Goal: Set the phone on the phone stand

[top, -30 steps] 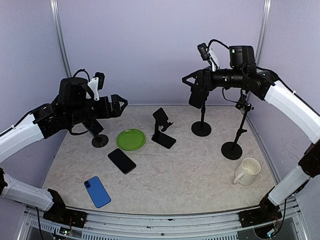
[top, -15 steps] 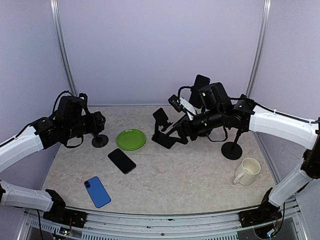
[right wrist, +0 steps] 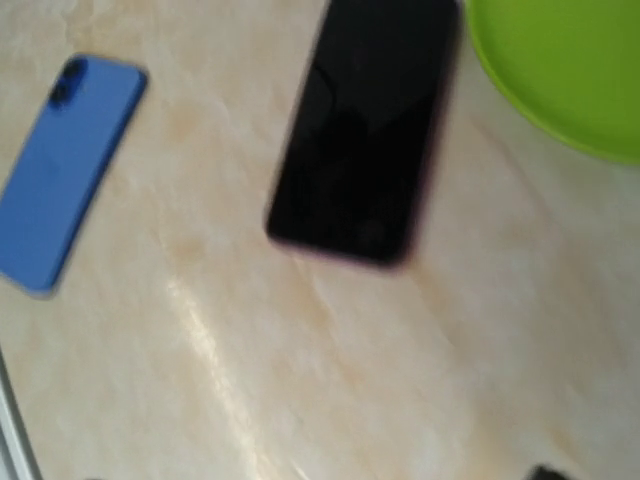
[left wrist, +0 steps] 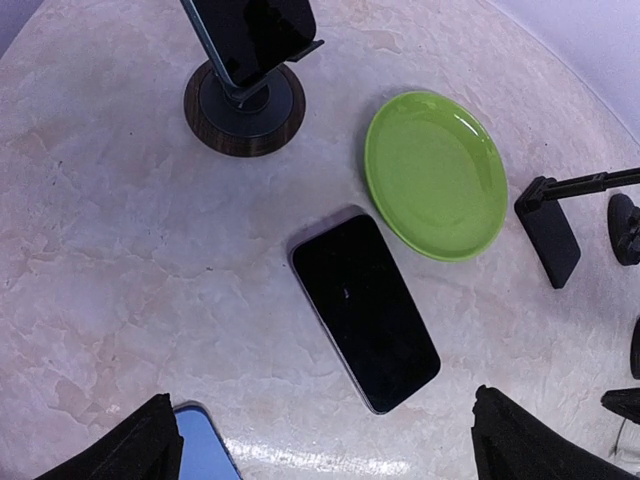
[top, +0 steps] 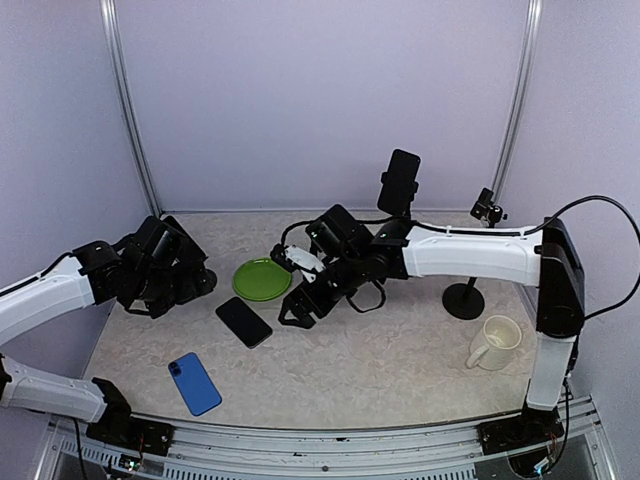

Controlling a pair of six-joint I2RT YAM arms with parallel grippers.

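Your right arm reached across the middle of the table. Your right gripper hung low, just right of the black phone and not touching it. Its wrist view was blurred. Only two dark tips showed at the bottom edge, far apart, so the fingers were spread with nothing between them.

Your left gripper hovered over the left side of the table. Its fingers were spread wide with nothing in them, and its camera looked down on the black phone.

The black phone lay flat on the table, screen up, just beside the near edge of the plate with a thin gap between them. The blue phone lay flat, back up, nearer you and further left, apart from the black one. Neither sat on a stand.

In the left wrist view the folding stand stood just right of the plate. In the top view your right arm hid it. The round stand behind the black phone carried a dark phone. A mounted phone stood upright at the back, above your right arm. The pole stand stood at the right, with the mug in front of it.
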